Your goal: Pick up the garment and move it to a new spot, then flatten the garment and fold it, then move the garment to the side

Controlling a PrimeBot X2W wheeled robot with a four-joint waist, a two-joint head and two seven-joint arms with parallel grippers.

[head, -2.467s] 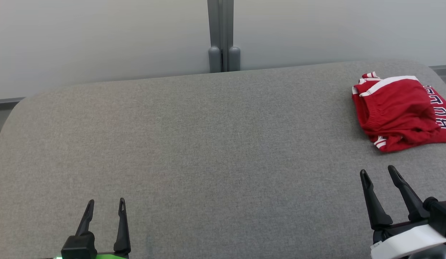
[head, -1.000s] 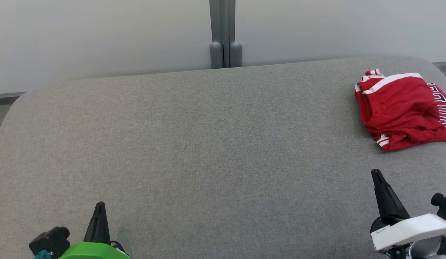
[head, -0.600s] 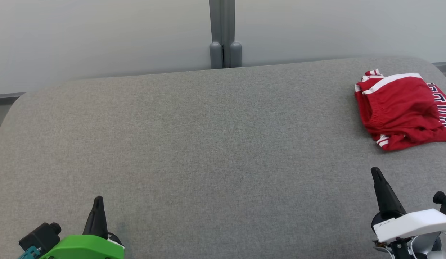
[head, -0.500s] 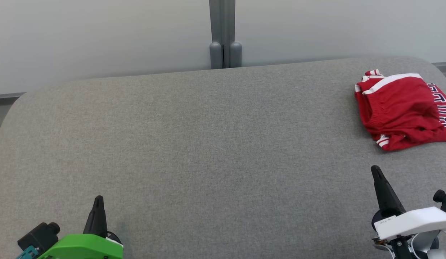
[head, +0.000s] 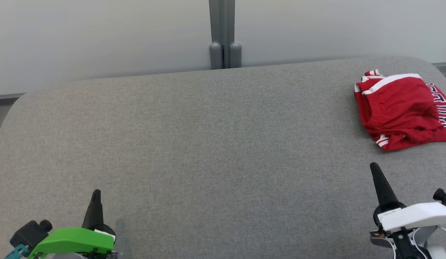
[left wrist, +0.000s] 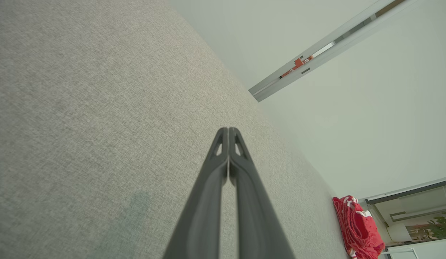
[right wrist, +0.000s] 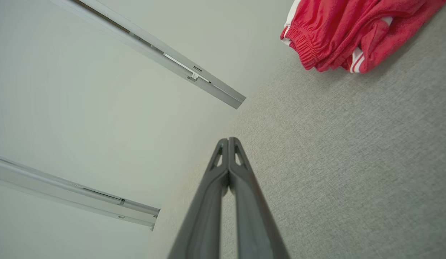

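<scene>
The red garment (head: 401, 109) lies bunched at the tabletop's (head: 208, 144) far right edge, straight ahead of the right hand (head: 374, 167) and well apart from the left hand (head: 96, 194), both hands empty with fingers pressed together.

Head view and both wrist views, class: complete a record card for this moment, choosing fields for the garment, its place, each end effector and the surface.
Garment: red shorts, white stripes, dark lettering
Garment state: roughly folded, waistband gathered
Garment place: far right of the grey fabric table
Left end effector: shut, holding nothing, at the table's near left
Right end effector: shut, holding nothing, nearer than the shorts and apart from them
Contact with garment: none
Background: pale wall, grey post
</scene>
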